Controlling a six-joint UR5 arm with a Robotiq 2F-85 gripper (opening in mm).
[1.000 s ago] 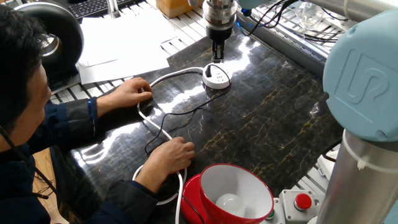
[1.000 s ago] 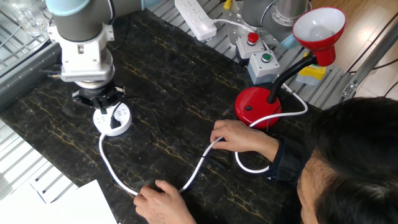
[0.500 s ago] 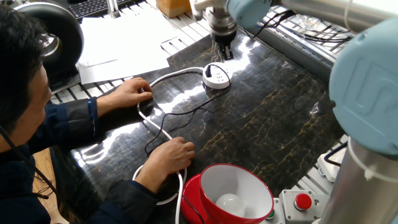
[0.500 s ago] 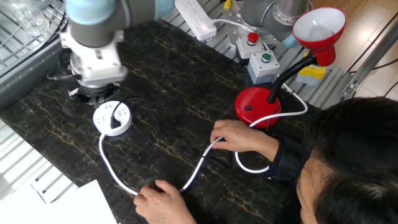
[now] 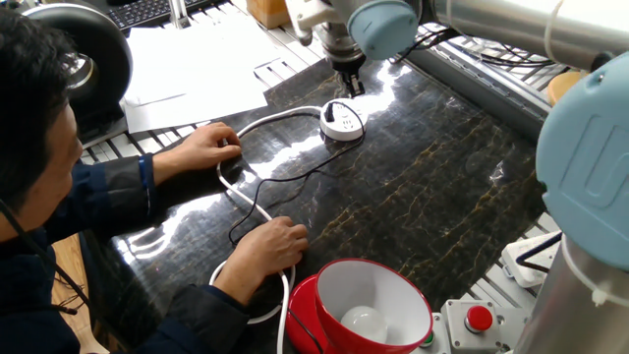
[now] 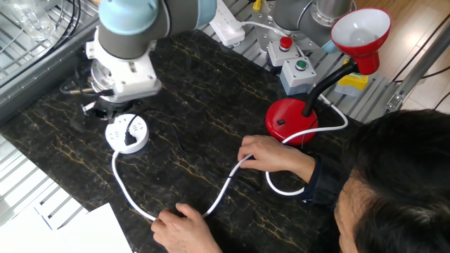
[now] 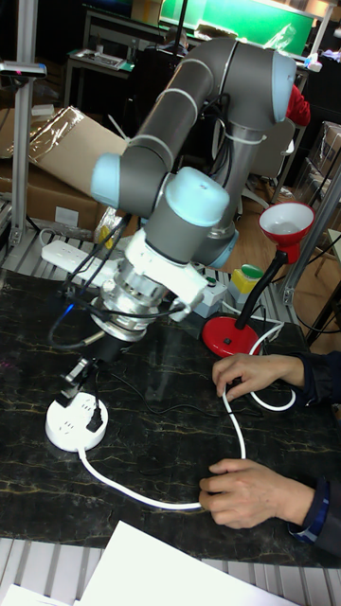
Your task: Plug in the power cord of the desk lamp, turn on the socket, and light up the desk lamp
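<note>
We saw gripper (image 7: 78,377) tilted, just above and beside socket (image 7: 77,425), holding nothing; couldn't tell fingers' spread. Socket sat on dark table (image 5: 432,187), black plug (image 7: 95,414) seated on top. Power cord (image 5: 285,177) ran toward lamp (image 6: 292,121), unlit. Person's hands (image 6: 271,156) pinned white cable (image 6: 126,193) to table.

Above socket (image 7: 76,424): gripper (image 7: 78,377) hangs just over its far edge, plug (image 7: 95,418) stands in the top.
Near side: thick white cable (image 6: 130,193) loops across the mat, pinned by a person's two hands (image 6: 271,156).
Right end: desk lamp (image 6: 292,121) and button boxes (image 6: 299,74) crowd the edge.
Mid mat: bare dark surface (image 5: 432,187) between socket and lamp.
</note>
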